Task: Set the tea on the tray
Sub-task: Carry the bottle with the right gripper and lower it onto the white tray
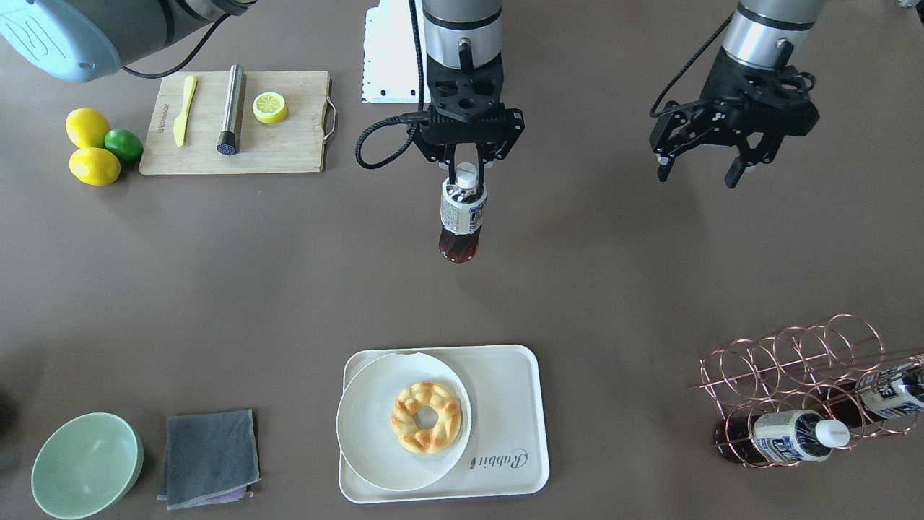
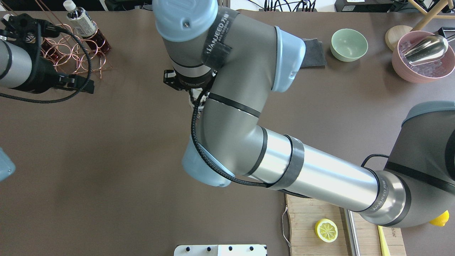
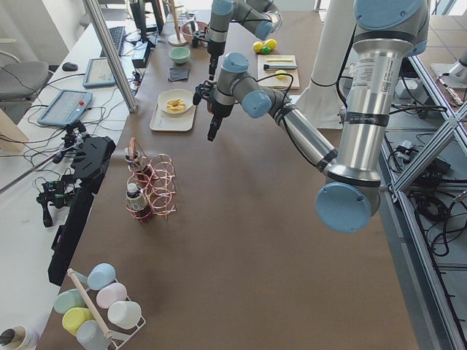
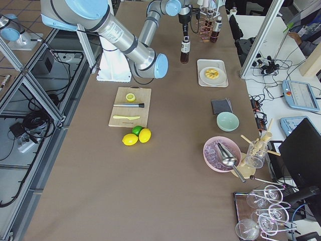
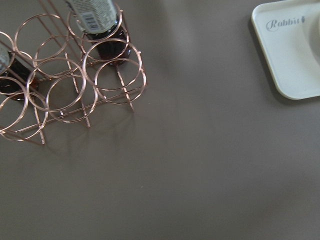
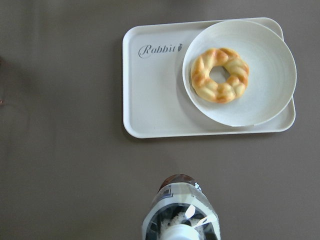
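Jaws of the right arm (image 1: pixel 462 32) clench the small clear plastic bottle of reddish-brown tea (image 1: pixel 460 217) aloft, not yet over the far cream-white rectangular tray (image 1: pixel 509 390); left jaws released.

The tea (image 1: pixel 460 217) — a small clear bottle of dark reddish-brown liquid with a white cap and a white label printed in dark blue — is hanging upright, cap up, with the right gripper (image 1: pixel 465 165) pinching its neck between the jaws. It is being held well apart from the tray (image 1: pixel 509 404). The tray, cream-white with rounded corners and a raised rim, is lying flat on the bench (image 1: pixel 289 289), showing the grey word "Rabbit" on its bare part — a round plate (image 1: pixel 368 433) is covering the other side.
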Controlling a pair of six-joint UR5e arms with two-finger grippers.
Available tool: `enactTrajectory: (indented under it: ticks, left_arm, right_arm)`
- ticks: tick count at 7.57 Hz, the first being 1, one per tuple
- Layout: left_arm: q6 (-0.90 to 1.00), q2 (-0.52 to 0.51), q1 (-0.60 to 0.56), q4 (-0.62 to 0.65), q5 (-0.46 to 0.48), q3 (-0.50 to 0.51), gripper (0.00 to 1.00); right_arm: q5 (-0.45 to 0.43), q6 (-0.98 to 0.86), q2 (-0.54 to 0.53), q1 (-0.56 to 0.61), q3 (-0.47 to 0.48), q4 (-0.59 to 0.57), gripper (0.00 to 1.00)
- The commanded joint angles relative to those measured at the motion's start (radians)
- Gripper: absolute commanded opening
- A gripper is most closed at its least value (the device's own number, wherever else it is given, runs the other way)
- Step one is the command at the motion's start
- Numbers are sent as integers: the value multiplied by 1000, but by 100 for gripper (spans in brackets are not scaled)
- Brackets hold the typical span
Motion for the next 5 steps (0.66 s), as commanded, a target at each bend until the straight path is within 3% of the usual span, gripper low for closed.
enactTrajectory:
  ticks: [1, 2, 4, 5]
  left_arm:
    - [161, 273, -182, -276, -166, 49, 97]
    - [163, 313, -222, -357, -211, 78, 97]
    - [163, 324, -258, -364, -244, 71, 97]
    - [163, 328, -262, -364, -245, 72, 97]
  right_arm:
    - [53, -55, 160, 91, -332, 131, 0]
    - [69, -60, 171, 116, -441, 238, 0]
    - [128, -57, 334, 157, -749, 355, 0]
    - [127, -54, 337, 159, -805, 428, 0]
